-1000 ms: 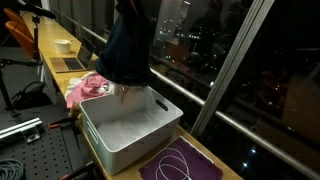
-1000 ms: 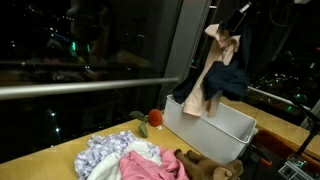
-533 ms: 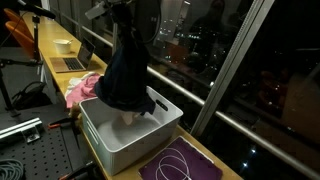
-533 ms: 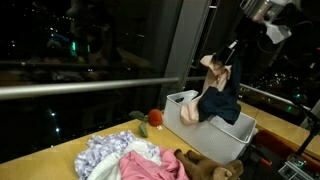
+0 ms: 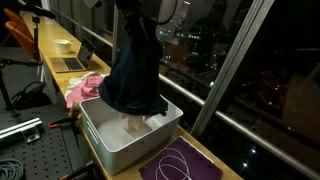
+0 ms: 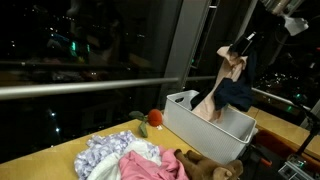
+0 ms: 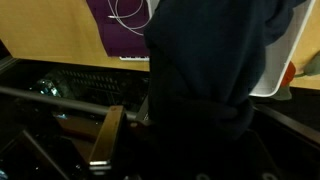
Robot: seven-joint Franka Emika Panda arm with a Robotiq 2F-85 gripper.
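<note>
Navy garment (image 5: 135, 70) hung from the gripper (image 6: 243, 45), whose jaws were closed tight on its top edge. It draped straight down below the jaws, its lower end inside the white bin (image 5: 115, 150) underneath. Pink cloth (image 5: 85, 88) lay beside that bin.

Night outside where you work: dark windows (image 5: 235, 60) showing city lights run along one long edge of the yellow wooden tabletop (image 5: 38, 40); indoor light is dim.
</note>
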